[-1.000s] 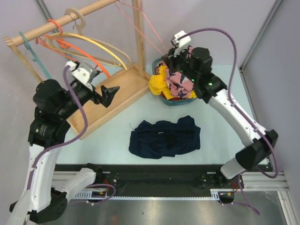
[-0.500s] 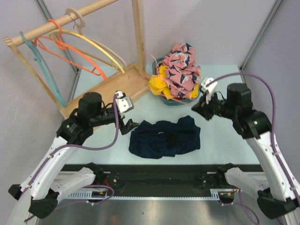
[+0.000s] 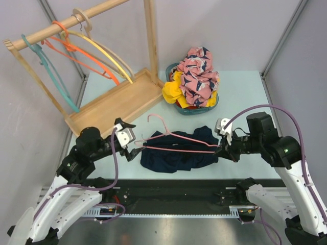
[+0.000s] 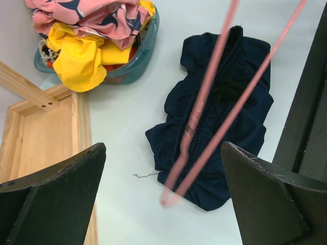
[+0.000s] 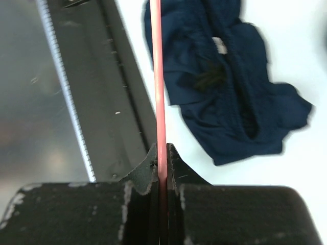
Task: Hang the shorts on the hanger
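The navy shorts (image 3: 179, 150) lie crumpled on the table near its front edge. The pale-pink hanger (image 3: 179, 138) stretches level well above them, its hook (image 3: 155, 119) pointing to the back. My right gripper (image 3: 220, 147) is shut on the hanger's right end; in the right wrist view the thin pink rod (image 5: 158, 76) runs straight out of the closed right gripper (image 5: 159, 153) over the shorts (image 5: 230, 87). My left gripper (image 3: 135, 148) is open at the hanger's left end. In the left wrist view that blurred end (image 4: 171, 196) sits between the wide-apart fingers (image 4: 56, 194) without touching, above the shorts (image 4: 219, 117).
A teal basket (image 3: 217, 104) heaped with pink floral and yellow clothes stands behind the shorts. A wooden rack (image 3: 122, 99) at the back left carries orange, yellow and teal hangers. The black rail (image 3: 173, 189) runs along the table's front edge.
Both arms have dropped toward the shorts. The pink hanger, higher up half a second ago, now spans above the shorts in my right gripper. My left gripper has moved to its left end.
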{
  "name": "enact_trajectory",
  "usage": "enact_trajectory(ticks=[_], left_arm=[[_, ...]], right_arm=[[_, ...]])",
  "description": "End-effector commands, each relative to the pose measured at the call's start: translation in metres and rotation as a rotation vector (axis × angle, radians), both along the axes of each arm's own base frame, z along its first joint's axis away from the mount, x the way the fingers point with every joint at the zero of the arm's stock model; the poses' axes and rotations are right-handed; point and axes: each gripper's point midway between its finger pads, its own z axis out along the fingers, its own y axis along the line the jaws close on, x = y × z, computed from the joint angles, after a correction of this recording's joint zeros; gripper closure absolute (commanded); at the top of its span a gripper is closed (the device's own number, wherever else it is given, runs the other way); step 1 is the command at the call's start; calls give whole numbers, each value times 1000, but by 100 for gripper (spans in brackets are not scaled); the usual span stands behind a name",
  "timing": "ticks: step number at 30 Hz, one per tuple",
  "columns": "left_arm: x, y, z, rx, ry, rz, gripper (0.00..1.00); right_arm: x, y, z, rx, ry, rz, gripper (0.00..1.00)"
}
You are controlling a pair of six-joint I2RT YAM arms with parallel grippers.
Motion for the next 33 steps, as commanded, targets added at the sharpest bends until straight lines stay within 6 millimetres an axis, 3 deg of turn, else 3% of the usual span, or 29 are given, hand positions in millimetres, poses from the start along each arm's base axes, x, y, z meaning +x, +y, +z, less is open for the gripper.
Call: enact_trajectory(ticks=[1, 3, 8, 9, 11, 13, 14, 15, 17, 18, 21, 22, 25, 31, 33], left_arm=[[2, -13, -7, 29, -40, -88, 0], [-7, -22, -14, 40, -12, -179, 2], [-14, -31, -34, 66, 58, -255, 20], [-16, -31, -37, 71, 69, -267, 32], [-22, -33, -43, 72, 111, -293, 44], [-31, -34, -45, 62, 144, -325, 64], [-33, -35, -46, 54, 165, -327, 75], [-35, -35, -49, 50, 190, -323, 99], [-37, -34, -52, 42, 229, -313, 100], [-38, -33, -55, 45, 236, -304, 100], [-30, -25, -57, 59, 199, -237, 100], [-29, -23, -58, 67, 187, -229, 100], [-24, -21, -62, 104, 166, -218, 100], [-13, -28, -70, 162, 196, -227, 100], [-12, -33, -74, 195, 190, -228, 100]], right_arm=[[-19, 18, 2, 41, 41, 151, 100], [-16, 20, 3, 46, 33, 151, 100], [-16, 24, 1, 37, 30, 172, 100], [-14, 25, 2, 36, 24, 168, 100], [-11, 25, 0, 26, 22, 167, 100], [-8, 27, 1, 30, 14, 166, 100], [-5, 30, 1, 33, 11, 166, 100], [-2, 31, 1, 35, 12, 159, 98], [5, 34, 2, 37, 12, 127, 85], [9, 35, 2, 33, 20, 107, 62], [21, 38, 3, 32, 32, 20, 16], [24, 38, 4, 30, 33, 4, 10], [23, 49, 9, 51, 59, 31, 0], [46, 90, 27, 88, 30, 61, 0], [56, 104, 44, 114, -19, 78, 0]])
